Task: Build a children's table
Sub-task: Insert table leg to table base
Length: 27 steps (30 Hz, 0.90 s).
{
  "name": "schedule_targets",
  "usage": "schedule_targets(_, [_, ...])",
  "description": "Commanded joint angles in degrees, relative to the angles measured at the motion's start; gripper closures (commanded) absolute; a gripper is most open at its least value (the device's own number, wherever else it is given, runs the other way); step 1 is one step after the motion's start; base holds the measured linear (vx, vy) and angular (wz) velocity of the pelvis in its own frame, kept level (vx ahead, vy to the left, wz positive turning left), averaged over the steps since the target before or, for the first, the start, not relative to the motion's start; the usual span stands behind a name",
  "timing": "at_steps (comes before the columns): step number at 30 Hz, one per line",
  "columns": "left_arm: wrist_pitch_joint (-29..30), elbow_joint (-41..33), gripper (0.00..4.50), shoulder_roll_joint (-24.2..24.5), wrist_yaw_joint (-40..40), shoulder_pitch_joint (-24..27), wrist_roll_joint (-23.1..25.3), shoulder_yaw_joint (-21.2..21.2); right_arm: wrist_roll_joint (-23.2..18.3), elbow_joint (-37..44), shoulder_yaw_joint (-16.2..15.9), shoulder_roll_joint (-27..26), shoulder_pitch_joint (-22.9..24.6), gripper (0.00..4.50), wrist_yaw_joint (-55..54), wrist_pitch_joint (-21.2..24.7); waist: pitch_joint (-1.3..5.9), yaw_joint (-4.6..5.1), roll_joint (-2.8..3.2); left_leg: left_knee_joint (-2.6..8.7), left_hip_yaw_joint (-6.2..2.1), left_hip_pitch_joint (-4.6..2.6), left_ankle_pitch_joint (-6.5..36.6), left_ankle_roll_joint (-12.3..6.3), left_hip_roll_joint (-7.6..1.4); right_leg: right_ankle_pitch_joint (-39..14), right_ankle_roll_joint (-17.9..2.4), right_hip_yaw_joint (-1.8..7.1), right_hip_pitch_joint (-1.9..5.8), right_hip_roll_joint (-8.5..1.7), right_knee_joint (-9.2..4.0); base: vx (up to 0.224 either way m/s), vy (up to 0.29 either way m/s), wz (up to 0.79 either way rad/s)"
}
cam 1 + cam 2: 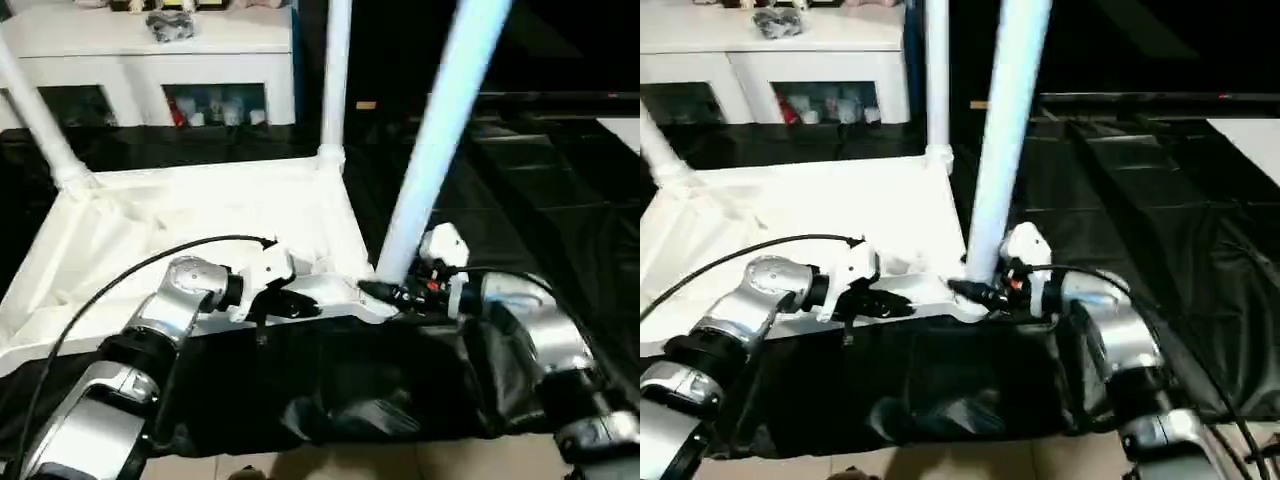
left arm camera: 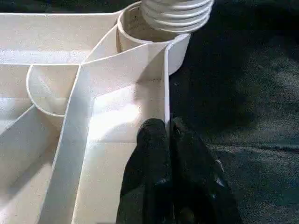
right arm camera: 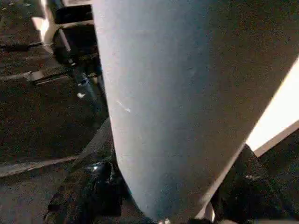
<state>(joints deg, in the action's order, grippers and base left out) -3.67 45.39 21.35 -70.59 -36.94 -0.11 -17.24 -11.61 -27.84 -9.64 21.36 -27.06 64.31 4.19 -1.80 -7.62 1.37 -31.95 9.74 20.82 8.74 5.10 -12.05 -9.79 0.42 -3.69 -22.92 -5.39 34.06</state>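
While the small white plastic table top (image 1: 200,220) lies upside down on black sheeting | left pincer (image 2: 166,128) pinches its rim wall | right pincer (image 1: 975,290) clamps white tube leg (image 1: 430,150) | judgement: straighten leg, press into corner socket (image 2: 149,32).

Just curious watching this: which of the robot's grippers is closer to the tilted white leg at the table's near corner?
Right. The right gripper is clamped around the leg near its base. The left gripper pinches the tabletop rim beside that corner, apart from the leg.
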Motion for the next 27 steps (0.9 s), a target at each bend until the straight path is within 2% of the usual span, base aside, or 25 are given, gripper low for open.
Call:
schedule_targets(1, [0.3, 1.1, 4.50, 1.3, -1.2, -0.3, 1.8, -0.8, 4.0, -6.0, -4.4, 0.7, 1.3, 2.54, 2.4, 1.1, 2.58, 0.19, -0.33, 3.98, 0.00, -0.55, 23.2, -0.54, -0.85, -24.5, -9.0, 1.72, 2.01, -2.68, -5.05, 0.000, 0.000, 0.00])
schedule_targets(3, [0.3, 1.1, 4.50, 1.4, -1.6, -0.4, 1.7, -0.8, 4.2, -7.1, -4.4, 0.5, 0.7, 2.54, 2.4, 0.6, 2.58, 0.40, -0.18, 4.01, -0.09, -0.69, 23.8, -0.24, -0.87, -25.4, -8.9, 1.69, 1.89, -2.73, -5.17, 0.000, 0.000, 0.00])
schedule_targets(5, [0.3, 1.0, 4.50, 1.6, -1.9, -0.5, 1.7, -0.7, 4.3, -8.2, -4.3, 0.3, 0.1, 2.54, 2.5, 0.2, 2.58, 0.71, -0.33, 4.07, -0.09, -0.60, 23.7, -0.27, -0.89, -24.4, -9.2, 1.70, 1.93, -2.60, -5.09, 0.000, 0.000, 0.00])
schedule_targets(6, [0.3, 1.0, 4.50, 1.7, -2.1, -0.5, 1.7, -0.8, 4.2, -8.6, -4.1, 0.1, -0.2, 2.54, 2.5, 0.0, 2.61, 0.71, -0.14, 4.08, -0.13, -0.58, 23.7, -0.24, -0.88, -24.1, -9.4, 1.70, 1.98, -2.61, -5.04, 0.000, 0.000, 0.00])
schedule_targets(8, [0.3, 0.7, 4.50, 1.9, -2.6, -0.6, 1.5, -0.8, 2.8, -10.1, -1.9, -1.4, -2.0, 2.54, 0.9, -0.4, 2.62, 1.03, 0.00, 4.13, -0.15, -0.51, 23.9, -0.10, -0.87, -23.5, -10.0, 1.65, 2.00, -2.58, -4.92, 0.000, 0.000, 0.00])
schedule_targets(10, [0.4, 0.5, 4.50, 2.0, -2.9, -0.6, 1.4, -0.8, 1.8, -11.0, -0.3, -2.5, -3.2, 2.54, -0.8, -0.6, 2.65, 1.23, -0.09, 4.11, -0.10, -0.61, 24.2, 0.02, -0.86, -23.5, -10.2, 1.65, 1.92, -2.57, -4.95, 0.000, 0.000, 0.00])
schedule_targets(12, [0.5, 0.1, 4.50, 2.0, -3.5, -0.4, 1.1, -0.9, 1.9, -14.1, 0.6, -3.5, -5.7, 2.54, -3.3, -1.6, 2.64, 1.35, 0.16, 4.10, -0.09, -0.67, 24.4, 0.34, -0.88, -23.0, -10.8, 1.67, 1.88, -2.54, -4.86, 0.000, 0.000, 0.00])
schedule_targets(14, [0.5, -0.3, 4.50, 1.9, -4.1, -0.1, 1.0, -1.1, 2.8, -16.4, -0.1, -3.8, -7.3, 2.54, -3.4, -2.5, 2.80, 1.26, 0.17, 3.97, 0.04, -0.81, 23.6, 0.49, -0.95, -20.9, -11.7, 1.73, 1.85, -2.49, -4.63, 0.000, 0.000, 0.00])
schedule_targets(17, [0.5, -0.3, 4.50, 2.0, -4.4, -0.1, 0.9, -1.1, 3.0, -17.0, -0.5, -4.0, -7.7, 2.54, -2.8, -2.4, 2.84, 1.13, 0.23, 3.97, 0.15, -0.60, 22.2, 0.07, -0.99, -17.6, -12.3, 1.75, 2.08, -2.32, -4.34, 0.000, 0.000, 0.00])
schedule_targets(19, [0.3, -0.1, 4.50, 2.0, -4.3, -0.2, 1.0, -1.1, 3.4, -17.2, -1.8, -3.8, -8.1, 2.54, 0.2, -1.4, 2.94, 1.11, -0.02, 3.88, 0.22, -0.46, 21.3, -0.36, -0.94, -16.1, -12.7, 1.69, 2.30, -2.27, -4.11, 0.000, 0.000, 0.00])
schedule_targets(20, [0.3, 0.0, 4.50, 2.0, -4.2, -0.3, 1.1, -1.1, 3.4, -16.4, -3.0, -3.4, -7.8, 2.54, 3.9, 0.3, 2.88, 1.12, -0.12, 3.83, 0.30, -0.40, 21.3, -0.87, -0.92, -15.9, -12.9, 1.64, 2.36, -2.19, -4.08, 0.000, 0.000, 0.00])
schedule_targets(22, [0.4, 0.0, 4.50, 2.0, -4.2, -0.4, 1.2, -1.1, 3.4, -16.6, -3.3, -3.3, -7.9, 2.54, 5.5, 0.6, 2.83, 0.98, 0.02, 3.87, 0.26, -0.42, 21.5, -1.18, -1.01, -16.7, -12.8, 1.68, 2.32, -2.35, -4.15, 0.000, 0.000, 0.00])
schedule_targets(23, [0.4, 0.0, 4.50, 2.0, -4.2, -0.5, 1.2, -1.1, 3.3, -16.4, -3.6, -3.3, -7.8, 2.54, 6.4, 1.0, 2.78, 0.98, -0.14, 3.92, 0.22, -0.44, 21.3, -1.01, -1.04, -17.1, -12.8, 1.67, 2.28, -2.38, -4.21, 0.000, 0.000, 0.00])
schedule_targets(27, [0.3, 0.0, 4.50, 2.1, -4.1, -0.4, 1.4, -1.0, 2.9, -16.3, -4.4, -2.8, -8.1, 2.54, 8.9, 1.9, 2.68, 0.72, -0.07, 4.01, 0.21, -0.68, 22.6, -0.63, -1.13, -20.2, -12.0, 1.76, 2.07, -2.53, -4.49, 0.000, 0.000, 0.00])
